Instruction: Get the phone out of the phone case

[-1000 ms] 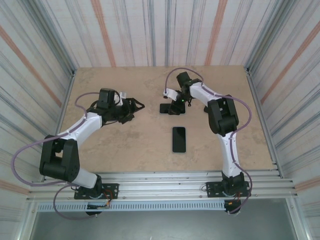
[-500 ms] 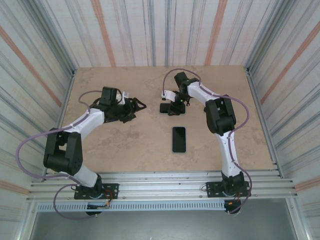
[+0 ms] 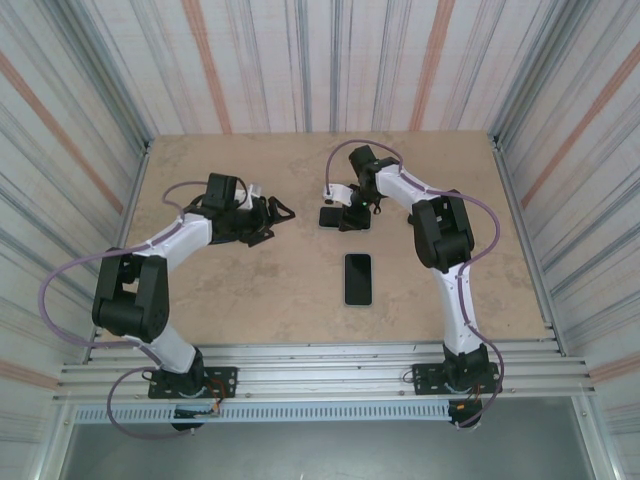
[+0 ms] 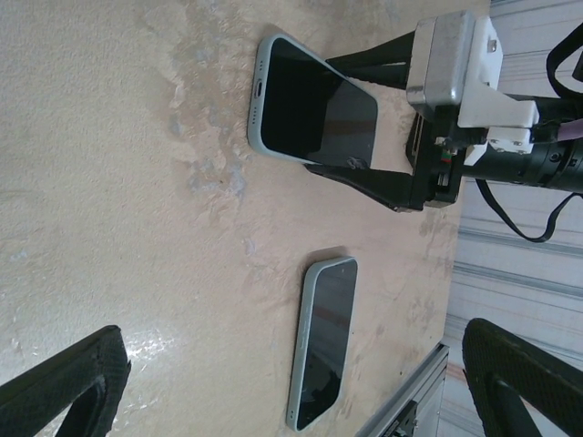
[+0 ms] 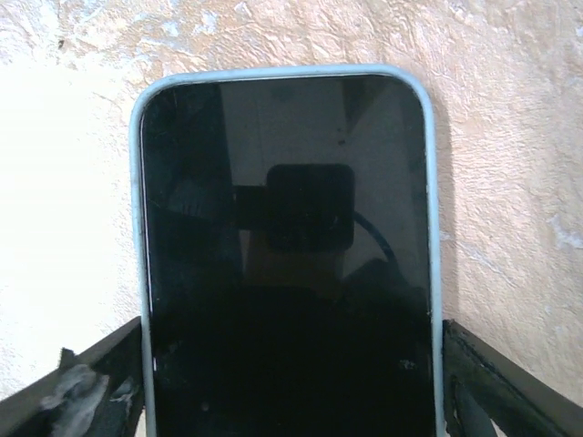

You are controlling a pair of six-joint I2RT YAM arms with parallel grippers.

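Note:
A phone (image 5: 287, 228) with a dark screen sits in a pale blue phone case (image 5: 435, 182) at the table's far middle (image 3: 330, 215). My right gripper (image 5: 291, 364) straddles its width, and both fingers press against the case's long sides. In the left wrist view that phone (image 4: 310, 114) looks tipped up, with the right gripper (image 4: 364, 118) around it. My left gripper (image 3: 280, 212) hovers to the left of it, open and empty, jaws wide apart (image 4: 293, 335). A second cased phone (image 3: 358, 278) lies flat nearer the arms (image 4: 323, 355).
The tan table (image 3: 250, 290) has raised metal rails on its left and right edges (image 3: 525, 240). A metal frame (image 3: 320, 360) runs along the near edge. Striped walls enclose the table on three sides.
The right gripper's jaws have closed in against the sides of the far cased phone. The left arm has shifted a little to the right, its gripper still open.

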